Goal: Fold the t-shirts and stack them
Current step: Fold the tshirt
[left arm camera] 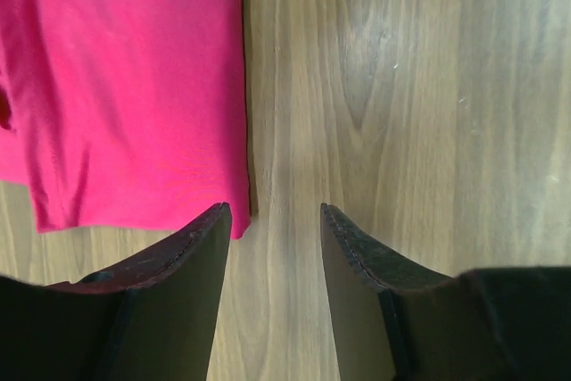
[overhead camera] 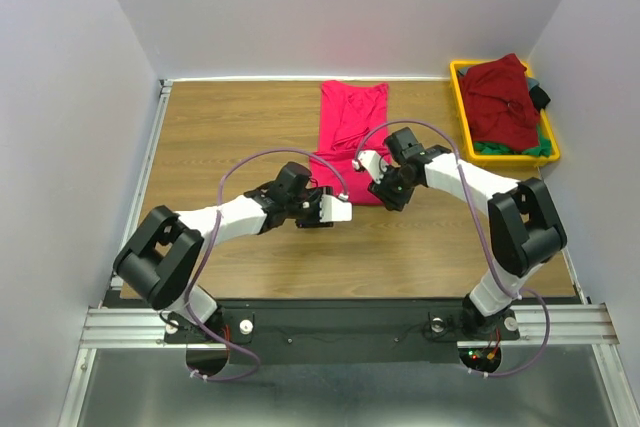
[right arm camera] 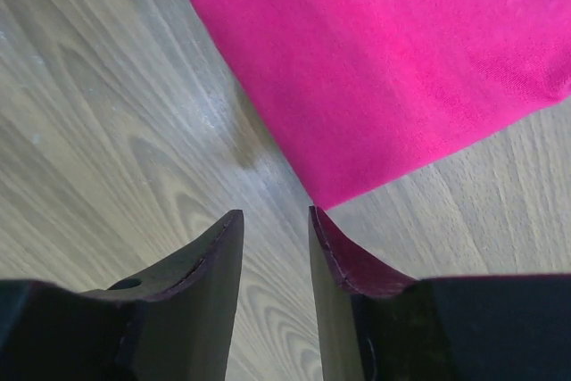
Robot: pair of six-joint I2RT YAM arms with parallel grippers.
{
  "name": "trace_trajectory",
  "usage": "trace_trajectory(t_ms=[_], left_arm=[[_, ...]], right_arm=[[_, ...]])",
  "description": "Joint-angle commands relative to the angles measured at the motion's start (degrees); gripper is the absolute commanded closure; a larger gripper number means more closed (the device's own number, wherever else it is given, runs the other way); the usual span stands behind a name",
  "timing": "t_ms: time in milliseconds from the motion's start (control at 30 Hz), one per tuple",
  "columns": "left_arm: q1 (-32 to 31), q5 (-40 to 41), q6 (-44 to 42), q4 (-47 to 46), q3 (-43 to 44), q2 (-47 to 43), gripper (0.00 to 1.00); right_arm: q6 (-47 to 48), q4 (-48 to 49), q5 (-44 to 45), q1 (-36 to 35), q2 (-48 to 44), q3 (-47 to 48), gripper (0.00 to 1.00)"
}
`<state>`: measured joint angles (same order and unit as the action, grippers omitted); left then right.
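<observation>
Crimson t-shirt (overhead camera: 350,132) lies flat on the wooden table (overhead camera: 230,137), roughly mid-table and toward the far edge. It is folded into a long narrow strip running from far to near. Its near end is partly hidden under both wrists in the top view.

Left gripper (overhead camera: 325,209) is low over the near left corner of the strip. In the left wrist view the shirt (left arm camera: 125,86) fills the upper left. Its straight edge runs down to a corner just beside the tip of the left-hand finger (left arm camera: 187,265). Jaws parted, only bare table (left arm camera: 401,86) in the gap. Nothing grasped; the left gripper (left arm camera: 272,211) is released.

Right gripper (overhead camera: 385,192) is at the near right corner of the strip. In the right wrist view the shirt (right arm camera: 401,60) covers the upper right and comes to a point just above the right-hand finger (right arm camera: 343,260). Whether cloth and finger touch, cannot tell. The gap of the right gripper (right arm camera: 272,213) is narrow and shows wood grain (right arm camera: 107,86) only. Fingers released, holding nothing.

Yellow bin (overhead camera: 460,107) sits at the far right corner of the table, well apart from the crimson shirt. A maroon t-shirt (overhead camera: 500,97) is heaped on top in it. Green cloth (overhead camera: 490,150) shows at its near end, and dark cloth (overhead camera: 540,97) along its right side.
</observation>
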<state>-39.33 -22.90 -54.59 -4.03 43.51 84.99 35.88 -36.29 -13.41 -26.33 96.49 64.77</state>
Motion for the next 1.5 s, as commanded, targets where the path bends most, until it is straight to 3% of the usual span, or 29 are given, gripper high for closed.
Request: trace_trajectory(t_ms=[0, 467, 567, 633, 667, 700, 767, 800, 1067, 1200, 1467], left_arm=[[-0.48, 4.79, -2.63, -6.77, 0.00, 1.75, 0.44], [-0.40, 8.48, -7.29, -9.76, 3.95, 11.60, 0.44], [-0.40, 9.18, -7.20, -9.85, 5.18, 13.62, 0.50], [-0.40, 10.41, -6.94, -9.77, 6.06, 14.67, 0.64], [-0.40, 10.59, -6.94, -9.51, 6.15, 14.68, 0.79], [-0.48, 10.33, -6.85, -8.72, 6.24, 14.33, 0.86], [-0.40, 9.19, -7.46, -7.05, 5.89, 11.96, 1.00], [-0.48, 7.71, -7.46, -4.78, 5.54, 10.82, 1.00], [-1.36, -3.72, -4.04, 15.52, 5.19, -4.29, 1.00], [-3.64, -7.86, -6.75, 22.74, 3.60, -12.29, 1.00], [-9.70, -18.93, -9.58, 40.23, 7.56, -24.50, 1.00]], right_arm=[[0.42, 5.35, 1.63, -0.04, 0.37, -0.43, 0.59], [1.30, 7.55, 2.86, -0.22, 5.55, -2.10, 0.59], [1.30, 8.87, 4.00, -0.39, 6.43, -3.16, 0.62], [1.21, 9.57, 4.79, -0.39, 6.61, -3.69, 0.72], [0.95, 9.66, 5.49, -0.39, 6.35, -3.69, 0.77], [0.60, 9.58, 5.85, -0.39, 5.91, -3.78, 0.87], [0.33, 9.14, 5.94, -0.39, 4.51, -4.21, 0.94], [0.25, 8.61, 5.68, -0.39, 2.41, -4.13, 0.99], [3.75, -11.92, -3.99, -0.74, -9.64, -1.93, 0.99], [8.68, -21.24, -9.17, -1.36, -15.88, -2.63, 0.99], [9.04, -35.95, -15.33, -7.94, -25.37, 0.96, 0.99]])
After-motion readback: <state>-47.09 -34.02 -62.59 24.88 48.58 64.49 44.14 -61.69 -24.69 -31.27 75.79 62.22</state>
